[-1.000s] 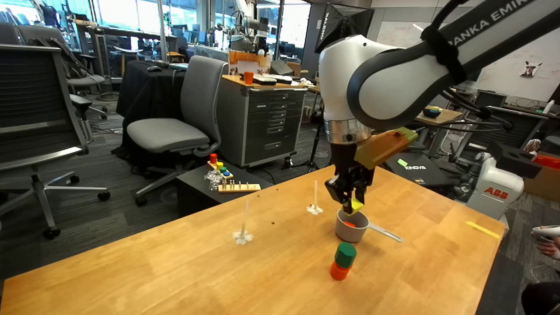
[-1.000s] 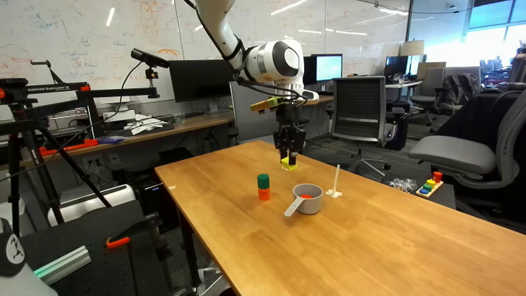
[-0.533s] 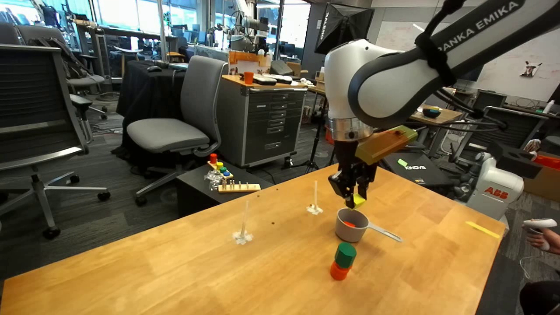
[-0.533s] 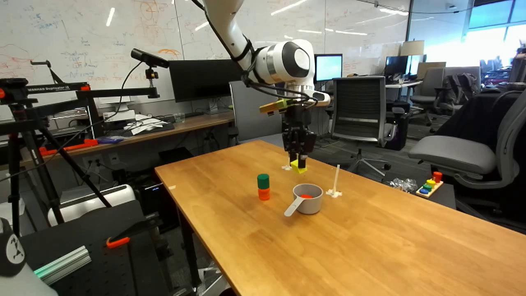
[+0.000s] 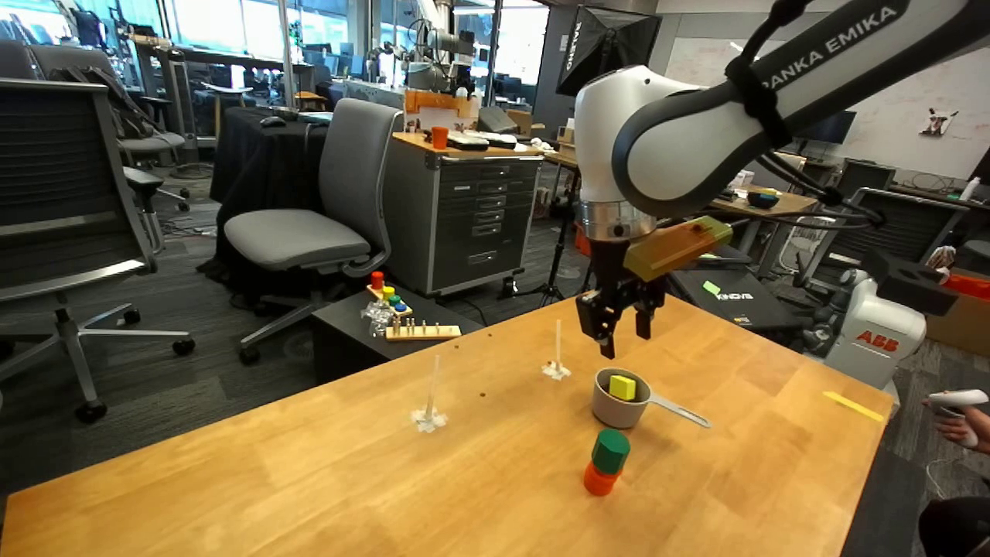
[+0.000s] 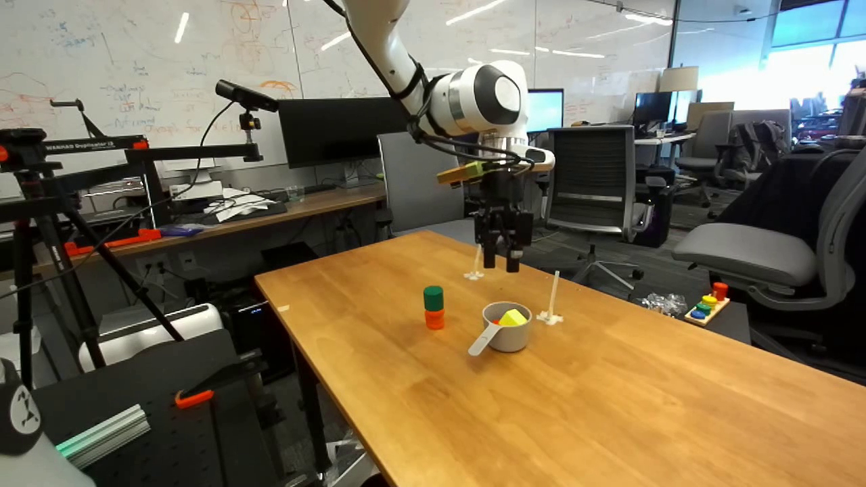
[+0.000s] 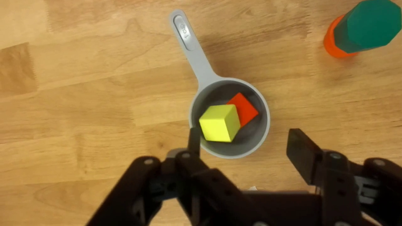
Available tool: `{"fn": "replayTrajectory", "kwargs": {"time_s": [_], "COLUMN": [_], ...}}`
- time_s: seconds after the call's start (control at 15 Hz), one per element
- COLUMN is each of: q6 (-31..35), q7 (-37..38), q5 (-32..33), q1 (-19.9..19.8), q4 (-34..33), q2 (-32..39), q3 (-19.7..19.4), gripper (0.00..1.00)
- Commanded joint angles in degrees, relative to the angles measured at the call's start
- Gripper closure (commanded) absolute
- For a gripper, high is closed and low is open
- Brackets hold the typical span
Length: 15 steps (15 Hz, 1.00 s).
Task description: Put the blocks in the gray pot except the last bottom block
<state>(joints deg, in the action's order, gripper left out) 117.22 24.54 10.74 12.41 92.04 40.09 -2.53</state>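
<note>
– What lettering comes through on your feed?

– On my arm (image 5: pixel 696 147) I read ANKA EMIKA, the start of the first word hidden. A white machine (image 5: pixel 874 329) beyond the table (image 5: pixel 348 464) says ABB in red. In an exterior view a black beam (image 6: pixel 95 144) carries WANHAO, with smaller letters after it. My wrist view shows 1 CUP on the handle (image 7: pixel 198 59) of the gray pot (image 7: pixel 251 138).

– And what differs from half a second ago?

– The yellow block (image 7: pixel 216 127). Back then it is pinched in my gripper (image 7: pixel 245 144), above the pot; now it lies inside, and the jaws hang higher than the rim, spread well apart, with the block let go. The green block (image 6: pixel 434 298) and the orange-red block (image 6: pixel 435 321) keep their place on the table.

– So what is in the pot?

– I make out two: the yellow block, tilted, and a red block (image 7: pixel 246 110) partly covered by it, seen from the wrist. Whether the yellow rests on the red, I can't tell.

– Where do the green and orange-red stand?

– In both exterior views they stack upright near the pot, green on top, orange-red at the bottom. I can't tell whether the orange-red part is one piece or two.
</note>
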Motion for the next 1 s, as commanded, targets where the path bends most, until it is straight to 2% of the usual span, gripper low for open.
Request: {"fn": "replayTrajectory", "kwargs": {"time_s": [0.0,0.13,0.47,0.53,0.73,0.93], "q6": [-2.05,-1.77,-4.44,-2.27,-4.05,-4.10], "q7": [0.13,-0.18,2.34,0.54,1.80,1.79], "q5": [-0.61,-0.56,0.45,-0.02,0.22,0.19], "q1": [0.24,0.87,6.02,4.11,6.39,5.97], "q4": [-2.07,-0.84,1.91,-0.29,0.13,0.65], "q2": [0.68,-0.87,-7.22,-3.08,-5.67,-5.85], "q3": [-0.04,0.56,2.93,2.42,3.20,3.12], "gripper": [0.00,0.00,0.00,0.00,0.00,0.00]}}
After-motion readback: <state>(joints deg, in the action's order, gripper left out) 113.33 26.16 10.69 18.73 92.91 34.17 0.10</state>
